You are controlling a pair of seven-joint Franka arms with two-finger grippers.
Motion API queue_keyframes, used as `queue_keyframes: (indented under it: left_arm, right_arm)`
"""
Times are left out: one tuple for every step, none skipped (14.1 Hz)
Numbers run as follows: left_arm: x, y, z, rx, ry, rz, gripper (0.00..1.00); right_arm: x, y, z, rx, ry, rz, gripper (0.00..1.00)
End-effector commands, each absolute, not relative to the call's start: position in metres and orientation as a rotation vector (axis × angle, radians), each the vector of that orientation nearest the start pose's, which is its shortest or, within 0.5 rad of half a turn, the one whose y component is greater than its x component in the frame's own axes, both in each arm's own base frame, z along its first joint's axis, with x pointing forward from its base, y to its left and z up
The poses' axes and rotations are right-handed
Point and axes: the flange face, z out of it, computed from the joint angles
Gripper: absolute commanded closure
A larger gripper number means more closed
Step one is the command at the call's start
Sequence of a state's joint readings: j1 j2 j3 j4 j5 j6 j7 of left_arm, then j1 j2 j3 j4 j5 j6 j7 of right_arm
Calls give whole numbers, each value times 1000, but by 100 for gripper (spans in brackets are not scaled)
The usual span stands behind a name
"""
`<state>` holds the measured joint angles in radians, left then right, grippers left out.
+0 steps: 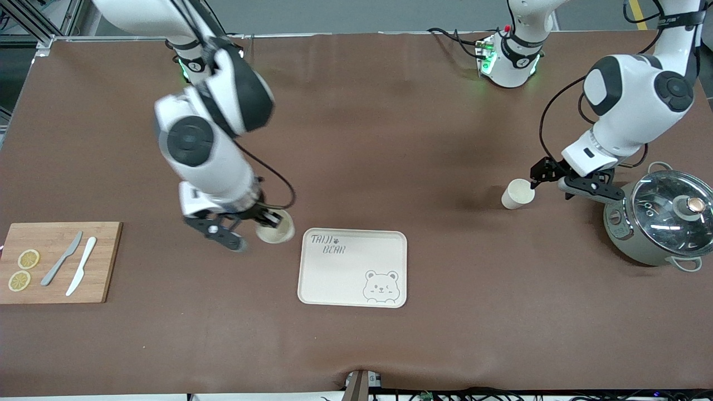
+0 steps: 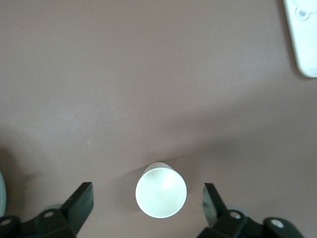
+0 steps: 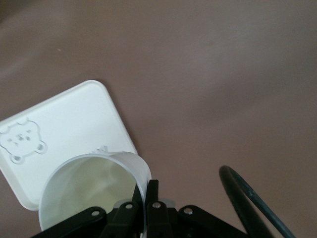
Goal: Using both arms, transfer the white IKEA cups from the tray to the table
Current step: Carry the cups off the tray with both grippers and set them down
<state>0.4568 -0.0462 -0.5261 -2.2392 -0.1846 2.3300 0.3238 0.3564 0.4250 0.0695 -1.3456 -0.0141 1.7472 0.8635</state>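
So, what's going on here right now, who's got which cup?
Both cups are off the tray. The left end effector is open and clear of one cup, which sits on the table beside the cooking pot. The right end effector is shut on the rim of the other cup, next to the tray toward the cutting board.

Worktop was matte brown cloth, tray smooth matte plastic-looking, cutting board plain wood, pot lid glossy glass.
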Motion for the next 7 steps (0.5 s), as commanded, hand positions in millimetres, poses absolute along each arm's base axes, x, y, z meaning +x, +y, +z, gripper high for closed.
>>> queue_keyframes:
  left_arm:
    - [544, -51, 439, -3241, 378, -271, 0]
    - [548, -57, 451, -3252, 366, -267, 0]
    - [552, -61, 464, -3260, 346, -270, 0]
    - [555, -66, 476, -3265, 330, -277, 0]
    - [558, -68, 486, -3274, 302, -272, 0]
    - [559, -71, 495, -3274, 298, -257, 0]
    - [560, -72, 504, -3277, 289, -243, 0]
  right_arm:
    - [608, 209, 530, -3104, 516, 161, 100]
    - [606, 184, 538, -3117, 481, 196, 100]
    - [602, 164, 545, -3129, 423, 215, 100]
    - [597, 140, 548, -3137, 372, 222, 100]
    - [591, 120, 550, -3142, 316, 216, 100]
    - [588, 100, 550, -3140, 274, 205, 100]
    - [584, 85, 549, -3139, 235, 198, 100]
